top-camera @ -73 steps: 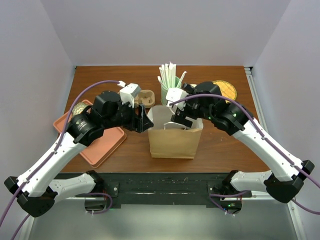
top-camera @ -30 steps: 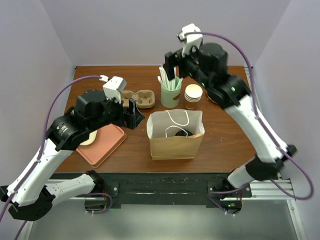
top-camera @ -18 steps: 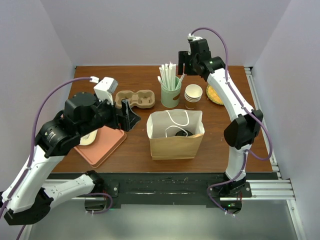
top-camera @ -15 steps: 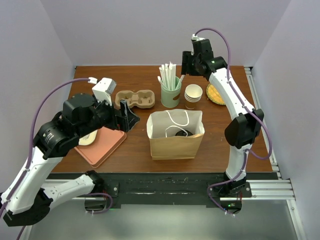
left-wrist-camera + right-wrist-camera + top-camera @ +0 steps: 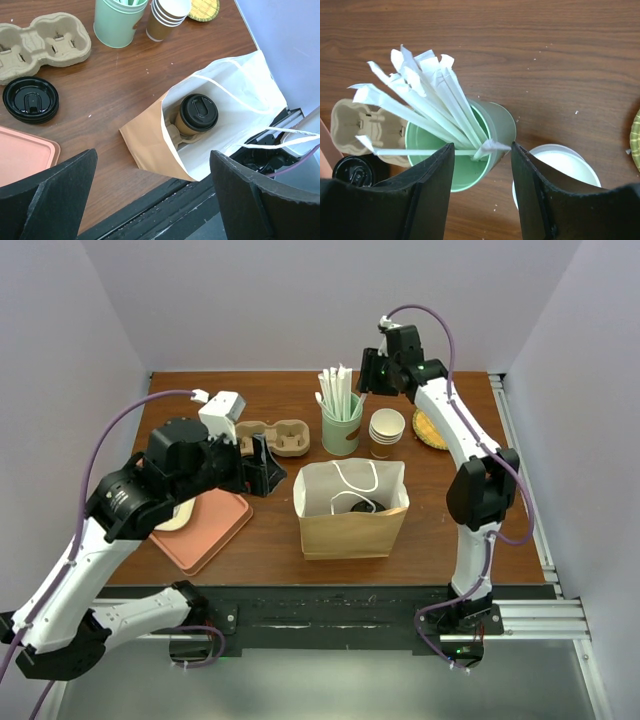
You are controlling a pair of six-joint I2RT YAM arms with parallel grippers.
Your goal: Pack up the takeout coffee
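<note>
The takeout coffee (image 5: 197,114), a small brown cup with a black lid, stands upright inside the open paper bag (image 5: 150,145) on a pulp holder. From above, only its dark lid (image 5: 357,505) shows in the bag (image 5: 350,530). My left gripper (image 5: 262,465) hovers left of the bag, open and empty (image 5: 152,200). My right gripper (image 5: 368,375) is at the back of the table, over the green cup of wrapped straws (image 5: 470,170). Its jaws (image 5: 482,170) stand apart above the cup's rim, with straw ends between them; one wrapper tip reaches the right finger.
A stack of white-topped cups (image 5: 386,430) stands right of the straw cup (image 5: 341,435). A pulp cup carrier (image 5: 280,437) and a loose black lid (image 5: 31,99) lie to its left. A pink tray (image 5: 205,530) sits at the left, a woven mat (image 5: 428,427) at the back right.
My right arm swung from above the bag to the back of the table, came down over the straw cup, and its jaws narrowed. The left arm drifted slightly beside the bag.
</note>
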